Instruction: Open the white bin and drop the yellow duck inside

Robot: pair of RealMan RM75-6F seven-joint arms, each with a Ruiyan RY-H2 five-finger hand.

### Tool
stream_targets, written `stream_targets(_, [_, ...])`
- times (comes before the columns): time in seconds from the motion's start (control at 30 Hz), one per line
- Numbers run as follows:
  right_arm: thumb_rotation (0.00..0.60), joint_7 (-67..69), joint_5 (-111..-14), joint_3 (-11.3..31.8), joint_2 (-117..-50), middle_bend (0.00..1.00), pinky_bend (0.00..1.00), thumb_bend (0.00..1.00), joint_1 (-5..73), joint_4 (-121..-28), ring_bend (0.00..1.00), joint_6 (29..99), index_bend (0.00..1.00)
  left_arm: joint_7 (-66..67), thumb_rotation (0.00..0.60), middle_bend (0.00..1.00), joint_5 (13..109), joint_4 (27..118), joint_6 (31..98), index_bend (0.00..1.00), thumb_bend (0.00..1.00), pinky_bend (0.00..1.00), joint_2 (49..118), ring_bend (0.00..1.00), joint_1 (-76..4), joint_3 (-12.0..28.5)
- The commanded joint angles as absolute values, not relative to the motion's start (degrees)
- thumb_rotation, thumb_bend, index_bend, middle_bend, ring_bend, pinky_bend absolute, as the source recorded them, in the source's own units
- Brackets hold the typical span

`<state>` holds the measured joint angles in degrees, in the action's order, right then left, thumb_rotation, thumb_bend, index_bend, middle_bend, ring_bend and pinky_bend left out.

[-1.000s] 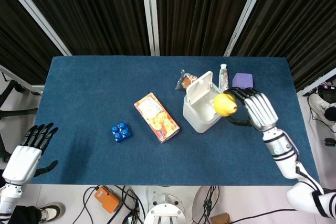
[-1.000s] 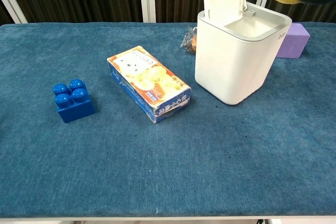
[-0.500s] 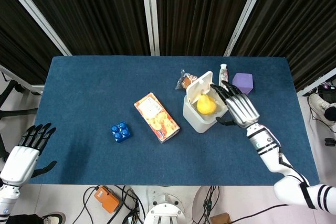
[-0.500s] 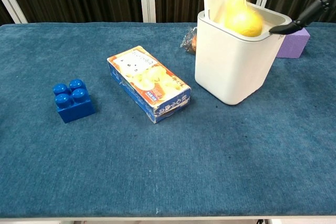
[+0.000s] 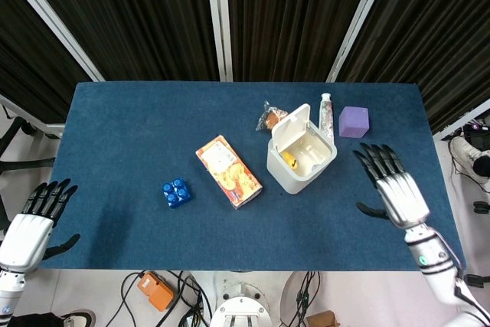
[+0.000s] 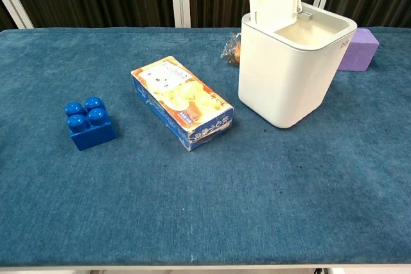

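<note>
Blue cloth covers the table (image 5: 138, 128). Off its near left corner my left hand (image 5: 31, 223) hangs with fingers spread, holding nothing. On the cloth, going right, a blue toy brick (image 5: 176, 193) sits near the front. Just right of it an orange snack box (image 5: 228, 171) lies flat, set at an angle.

Right of centre stands the white bin (image 5: 295, 166), its lid (image 5: 291, 129) tipped up on the far left side. Inside, low against the left wall, I see a patch of yellow: the yellow duck (image 5: 289, 161). From the chest view the bin's bottom is hidden.

Behind the bin lie a crinkled wrapper (image 5: 269, 118), a small white tube (image 5: 326, 111) and a purple block (image 5: 354, 122). At the near right, my right hand (image 5: 396, 189) is over the table edge, palm down, fingers apart and empty, well clear of the bin.
</note>
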<state>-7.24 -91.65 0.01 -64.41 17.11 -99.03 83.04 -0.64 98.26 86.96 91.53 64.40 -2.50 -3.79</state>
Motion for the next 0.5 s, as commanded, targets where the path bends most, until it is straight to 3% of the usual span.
stream_targets(0.03, [0.600,-8.92,-97.86,-7.02,-68.98,0.00,0.00,0.24,4.70,-89.58,0.00,96.90,0.00,-0.36,0.600,0.00,98.54,86.85,91.23,0.00,0.14,0.03,64.56,0.00,-2.60,-3.96])
stream_targets(0.17, [0.600,-4.32,-99.12,-7.58,-72.30,0.00,0.00,0.24,1.50,-81.83,0.00,100.65,0.00,0.83,0.600,0.00,98.67,87.22,89.62,0.00,0.14,0.03,64.86,0.00,-3.27,-4.17])
stream_targets(0.5, [0.600,-4.45,-98.19,-6.79,-71.00,0.00,0.00,0.24,0.11,-83.06,0.00,98.94,0.00,2.14,0.600,0.00,98.76,87.56,89.29,0.00,0.14,0.03,65.16,0.00,-3.42,-4.19])
